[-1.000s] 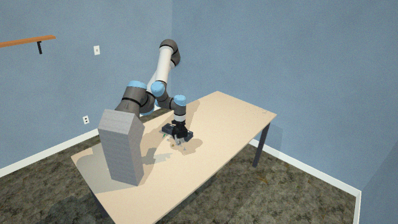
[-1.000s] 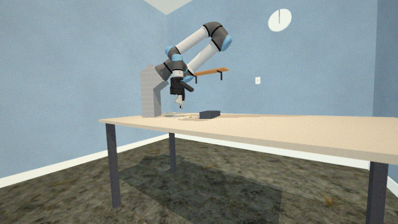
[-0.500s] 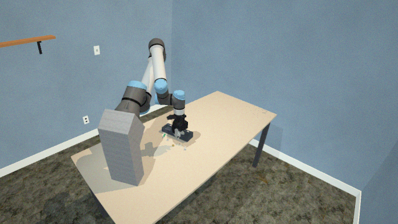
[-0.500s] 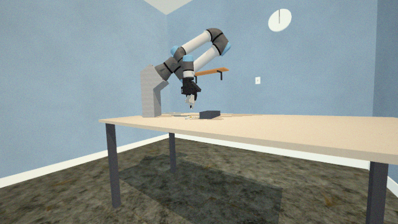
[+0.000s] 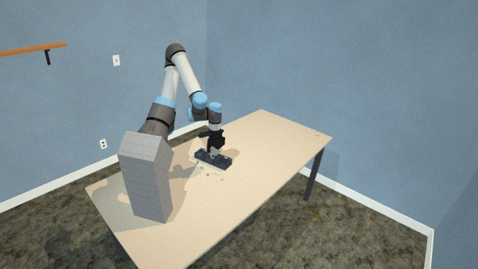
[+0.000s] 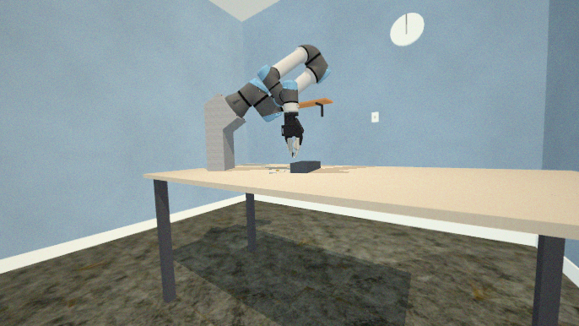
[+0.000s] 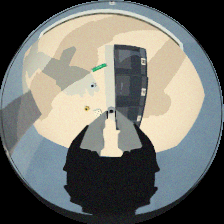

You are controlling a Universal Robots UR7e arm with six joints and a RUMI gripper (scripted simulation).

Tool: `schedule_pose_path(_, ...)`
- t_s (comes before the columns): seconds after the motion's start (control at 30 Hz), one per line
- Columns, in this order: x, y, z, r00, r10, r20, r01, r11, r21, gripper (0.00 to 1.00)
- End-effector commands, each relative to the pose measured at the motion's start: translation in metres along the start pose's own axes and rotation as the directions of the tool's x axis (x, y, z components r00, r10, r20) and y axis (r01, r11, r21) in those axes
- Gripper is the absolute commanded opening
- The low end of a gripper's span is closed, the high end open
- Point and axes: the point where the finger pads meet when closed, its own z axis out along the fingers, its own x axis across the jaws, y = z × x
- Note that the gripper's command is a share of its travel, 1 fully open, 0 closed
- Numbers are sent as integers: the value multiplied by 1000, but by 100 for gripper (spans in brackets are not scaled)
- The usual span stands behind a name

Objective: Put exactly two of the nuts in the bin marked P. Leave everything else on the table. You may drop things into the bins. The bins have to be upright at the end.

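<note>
Pinched nearly shut at the tips of the gripper (image 5: 212,156) (image 6: 294,156) (image 7: 111,111), apparently on a small grey nut (image 6: 294,155) (image 7: 111,110), with a dark hole showing in the wrist view. Pointed down, above the near long edge of the three-compartment bin row (image 5: 226,164) (image 6: 305,167) (image 7: 145,77). In the wrist view, must look from 12 o'clock round to about 5 o'clock for the bins, with the row's long axis running roughly from 12 to 6. Cannot read the letters on the labels, so cannot tell which compartment bears the P.

Turns on this: slide across the row, toward 3 o'clock in the wrist view, and line up along its length with the P compartment before letting go. Seems about at the carry-and-drop step. Appears too close to the near wall for a safe release here; could strike the rim and roll off outside.

Scattered at the other side, see a brass nut (image 5: 207,174) (image 7: 87,108) at 9 o'clock from the fingertips, a white spotted piece (image 5: 216,173) (image 7: 97,112) nearer on that side, a bluish ring-like piece (image 5: 202,168) (image 7: 93,85) toward 10, and a green piece (image 5: 197,162) (image 7: 99,67) toward 11. Must stay high enough to miss the dividers and outer walls. Has wide room beyond the row on the table (image 5: 265,146) (image 6: 380,182) (image 7: 185,100), well away from the grey pedestal (image 5: 144,181) (image 6: 214,135) (image 7: 17,122). Stands upright, as required at the end.
</note>
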Motion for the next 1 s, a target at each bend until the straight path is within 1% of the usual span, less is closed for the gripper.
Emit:
schedule_pose_path(0.0,18,-12,1,1000,8,10,-8,1000,-8,0)
schedule_pose_path(0.23,51,-39,2,1000,8,9,-8,1000,-7,0)
schedule_pose_path(0.33,55,-42,2,1000,8,9,-8,1000,-7,0)
schedule_pose_path(0.97,45,-36,3,1000,16,13,-16,1000,-6,0)
